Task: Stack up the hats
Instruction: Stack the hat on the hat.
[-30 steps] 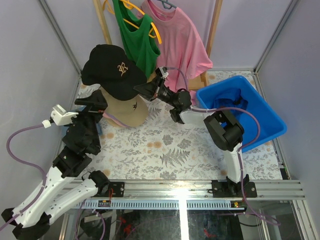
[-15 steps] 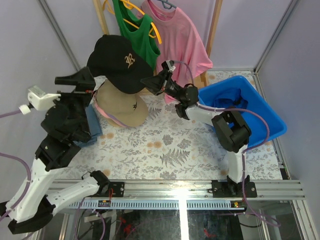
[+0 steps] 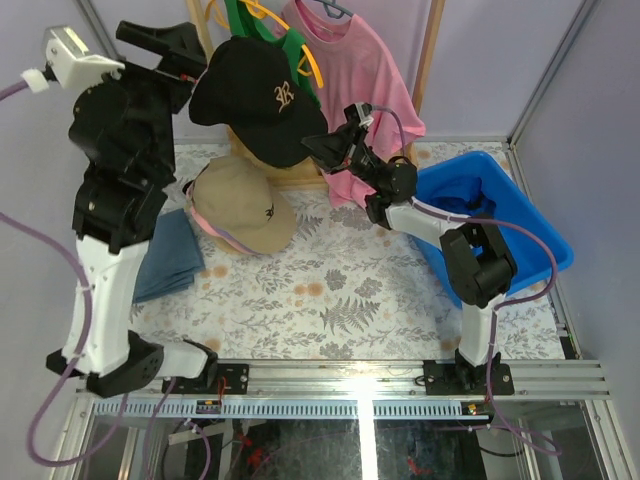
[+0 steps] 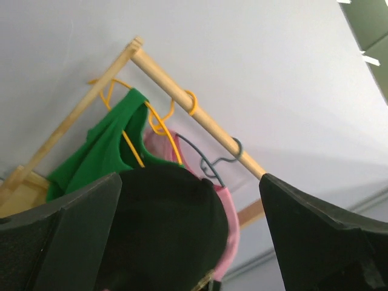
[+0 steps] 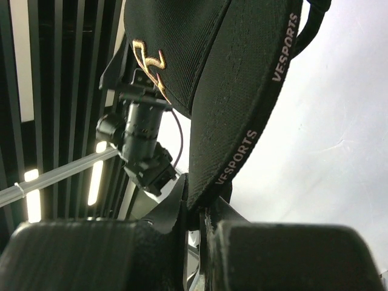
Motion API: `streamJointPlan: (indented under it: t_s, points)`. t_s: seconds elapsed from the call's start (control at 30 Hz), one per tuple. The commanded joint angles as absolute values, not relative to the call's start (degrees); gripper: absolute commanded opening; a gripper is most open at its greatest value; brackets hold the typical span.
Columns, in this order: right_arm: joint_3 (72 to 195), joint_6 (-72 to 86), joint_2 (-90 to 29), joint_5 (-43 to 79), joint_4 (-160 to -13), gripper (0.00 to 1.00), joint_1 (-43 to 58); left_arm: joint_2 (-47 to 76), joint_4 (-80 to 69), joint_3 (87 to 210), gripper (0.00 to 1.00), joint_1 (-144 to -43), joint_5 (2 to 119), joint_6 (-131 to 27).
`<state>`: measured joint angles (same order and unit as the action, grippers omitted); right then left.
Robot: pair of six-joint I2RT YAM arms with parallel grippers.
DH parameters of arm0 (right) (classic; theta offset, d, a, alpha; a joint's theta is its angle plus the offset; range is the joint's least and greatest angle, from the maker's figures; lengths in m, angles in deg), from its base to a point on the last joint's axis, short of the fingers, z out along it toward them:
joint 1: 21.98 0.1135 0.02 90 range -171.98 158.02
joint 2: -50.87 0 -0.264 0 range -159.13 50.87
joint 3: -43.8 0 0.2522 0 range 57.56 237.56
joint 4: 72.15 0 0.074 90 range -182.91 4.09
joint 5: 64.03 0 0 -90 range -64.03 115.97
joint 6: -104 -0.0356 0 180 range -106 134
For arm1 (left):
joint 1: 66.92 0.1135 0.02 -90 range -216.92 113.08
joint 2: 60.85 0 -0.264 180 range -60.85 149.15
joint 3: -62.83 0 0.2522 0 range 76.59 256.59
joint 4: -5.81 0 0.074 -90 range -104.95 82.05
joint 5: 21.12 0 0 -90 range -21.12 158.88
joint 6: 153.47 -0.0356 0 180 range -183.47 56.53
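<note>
Robot lab cell, aluminium frame rails [image 3: 330,372], plain walls [image 3: 500,50], floral-clothed table [image 3: 330,290]

A black fabric baseball cap [image 3: 250,100] in the upper middle of the overhead view bears a gold embroidered emblem, and the right wrist view shows pale lettering along its black inner band. Below it, a tan fabric baseball cap [image 3: 240,205] has a small dark emblem, with a pink fabric edge [image 3: 203,225] under its rim. At centre left is a dusty blue folded cloth [image 3: 168,258]. At the top are a pink T-shirt [image 3: 355,85], a green tank top [image 4: 97,151] and yellow hangers [image 4: 151,124]. At right is a bright blue plastic bin [image 3: 535,245]. The white table cover [image 3: 340,300] carries grey-green fern and leaf prints with small orange-brown blooms.
</note>
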<state>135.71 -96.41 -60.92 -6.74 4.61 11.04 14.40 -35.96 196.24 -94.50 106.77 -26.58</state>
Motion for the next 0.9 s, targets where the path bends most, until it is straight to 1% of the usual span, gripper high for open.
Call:
streamJointPlan:
  t_s: [0.0, 0.03, 0.1, 0.17, 0.2, 0.37, 0.4, 0.43, 0.53, 0.7, 0.87]
  points:
    - [135.6, -96.9, -56.1, -7.6, 11.6, 0.0, 9.0, 18.4, -41.3, 198.7, 0.95, -81.1, 81.3, -19.3]
    - [134.7, -96.8, -55.4, -7.7, 11.7, 0.0, 8.3, 18.6, -40.2, 197.1, 0.94, -78.6, 77.7, -17.1]
    - [132.9, -96.6, -54.2, -7.8, 11.8, 0.0, 6.8, 18.8, -37.0, 191.7, 0.91, -69.7, 65.1, -10.3]
    - [131.7, -96.5, -52.8, -8.2, 11.8, 0.0, 5.5, 17.5, -29.6, 181.4, 0.91, -64.3, 54.1, -3.1]
    - [131.3, -96.6, -52.2, -8.6, 11.9, 0.0, 5.2, 16.2, -25.6, 175.7, 0.92, -62.7, 51.0, -0.6]
    - [131.8, -97.1, -51.2, -10.7, 11.9, 0.0, 4.7, 7.6, -8.9, 151.8, 0.95, -57.6, 46.0, 7.7]
    - [132.0, -97.5, -51.4, -10.9, 12.0, 0.0, 4.7, 6.6, -4.4, 148.3, 0.98, -56.4, 44.1, 10.2]
    - [132.0, -97.7, -51.6, -11.2, 12.1, 0.0, 4.7, 6.0, 0.2, 145.0, 1.0, -55.3, 42.2, 13.2]
    - [131.9, -97.6, -52.0, -12.7, 12.1, 0.0, 5.0, 5.2, 12.8, 136.9, 1.0, -53.3, 37.9, 21.8]
    - [131.4, -96.7, -51.9, -14.0, 12.0, 0.0, 6.4, 4.5, 30.1, 129.4, 1.0, -52.7, 36.6, 32.9]
    - [132.7, -96.5, -52.8, -15.1, 12.0, 0.0, 8.2, 5.7, 42.7, 126.3, 1.0, -52.4, 34.8, 42.2]
